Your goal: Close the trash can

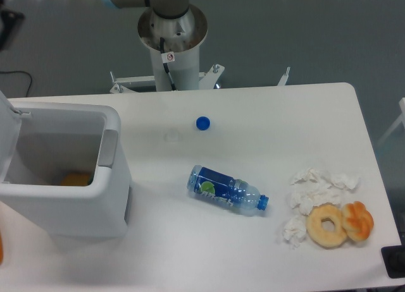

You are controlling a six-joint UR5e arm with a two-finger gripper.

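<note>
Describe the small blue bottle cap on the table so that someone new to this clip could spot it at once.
Start at the open white trash can on the left of the table, then look right past its grey latch tab. The blue bottle cap lies alone on bare tabletop, behind the lying water bottle. It is the only small round solid-blue disc; the bottle is far larger and clear.

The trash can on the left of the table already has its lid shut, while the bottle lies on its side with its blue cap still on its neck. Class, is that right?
Not quite. The fixed camera shows the trash can open: its lid stands up at the left and an orange item shows inside. The bottle does lie on its side, its blue cap still on its neck.
</note>
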